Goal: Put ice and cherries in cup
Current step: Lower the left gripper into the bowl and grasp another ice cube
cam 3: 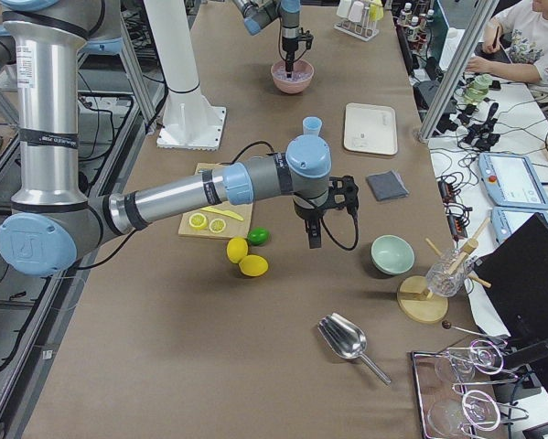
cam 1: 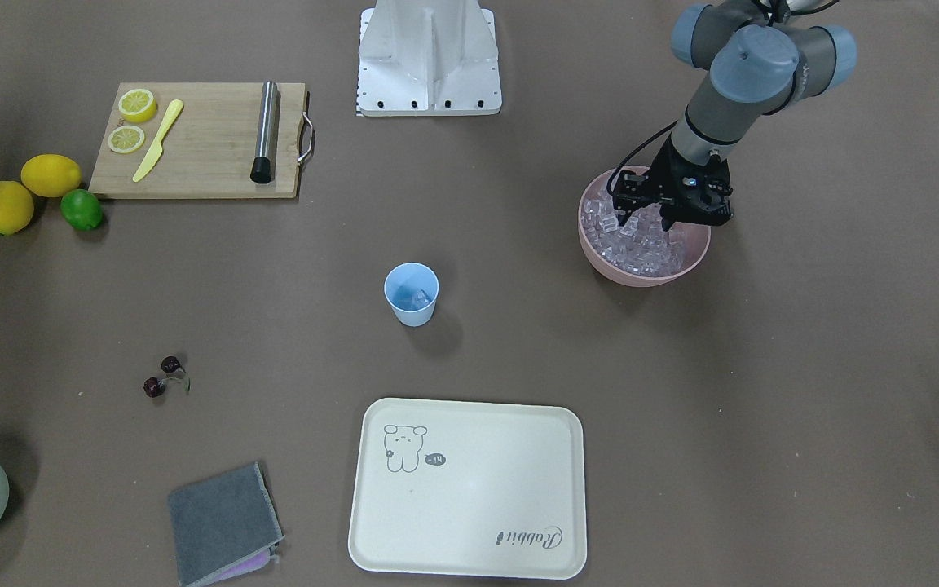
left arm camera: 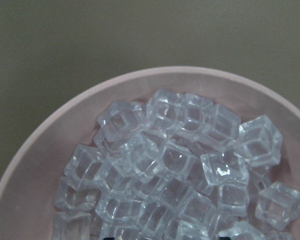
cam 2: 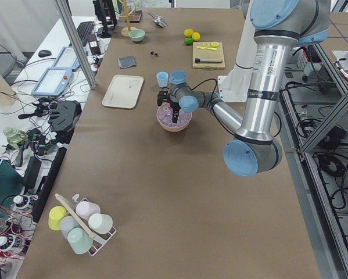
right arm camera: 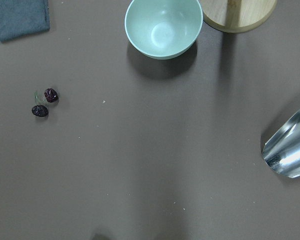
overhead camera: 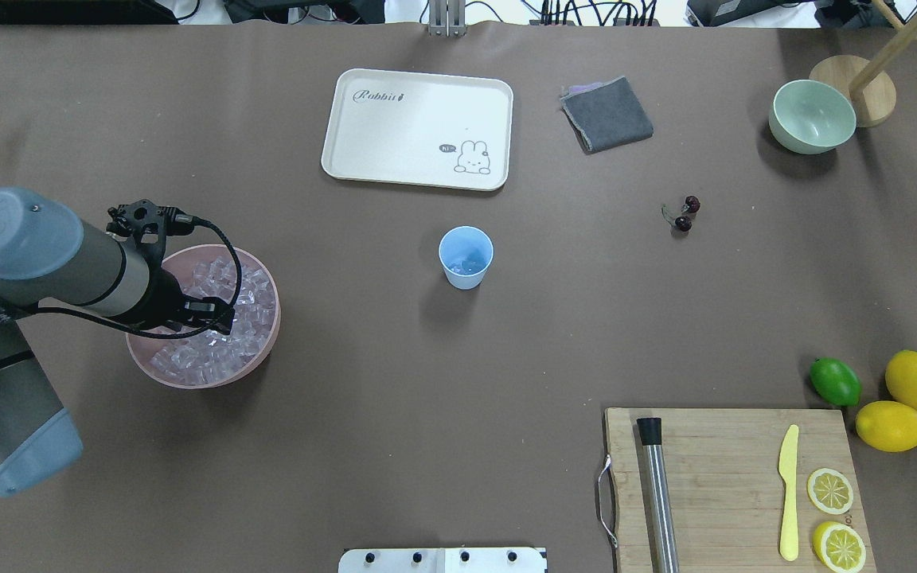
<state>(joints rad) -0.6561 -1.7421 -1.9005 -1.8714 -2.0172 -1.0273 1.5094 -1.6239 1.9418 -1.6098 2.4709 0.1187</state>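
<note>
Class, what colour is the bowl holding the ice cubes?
Pink; the bowl shows best in the front-facing view.

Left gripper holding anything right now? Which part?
Nothing visibly held: the left gripper has its fingers apart over the ice in the pink bowl.

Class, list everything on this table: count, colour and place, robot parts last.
pink bowl: one, table's left side
cup: one, light blue, table centre
ice: many, clear, in pink bowl; a little in cup
tray: one, cream, beyond cup
cloth: one, grey, beside tray
cherries: two, dark red, bare table near cloth
stand: one, wooden, far right
green bowl: one, pale, beside stand
board: one, wooden, near right
lemon halves: two, yellow, on board
knife: one, yellow, on board
rod: one, steel, on board
lemons: two, yellow, beside board
lime: one, green, beside lemons
scoop: one, metal, right end
left gripper: open, in the ice
right gripper: above table's right side; open
</note>
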